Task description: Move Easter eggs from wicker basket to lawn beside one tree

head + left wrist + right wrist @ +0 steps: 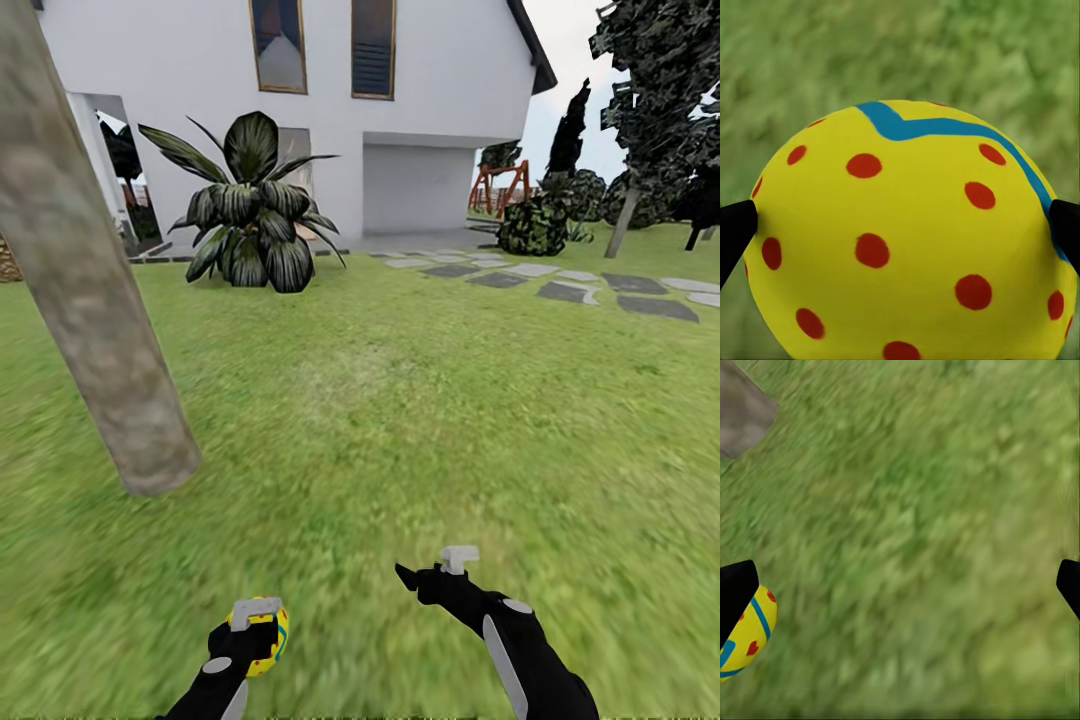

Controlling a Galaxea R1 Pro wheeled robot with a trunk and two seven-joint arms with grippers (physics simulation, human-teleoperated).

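Egg (907, 240) clamped in left claw (258, 628), above lawn (400, 420)

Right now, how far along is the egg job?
Done: one Easter egg is out of the basket, gripped in the left claw above the lawn. In hand: carrying it up to the tree trunk ahead on the left; the right claw is open with nothing in it. Left: setting this egg down by the trunk. No egg lies there yet, and the other two aren't visible.

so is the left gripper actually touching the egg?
Touching. In the left wrist view both fingers press against the sides of the egg, no gap; left gripper.
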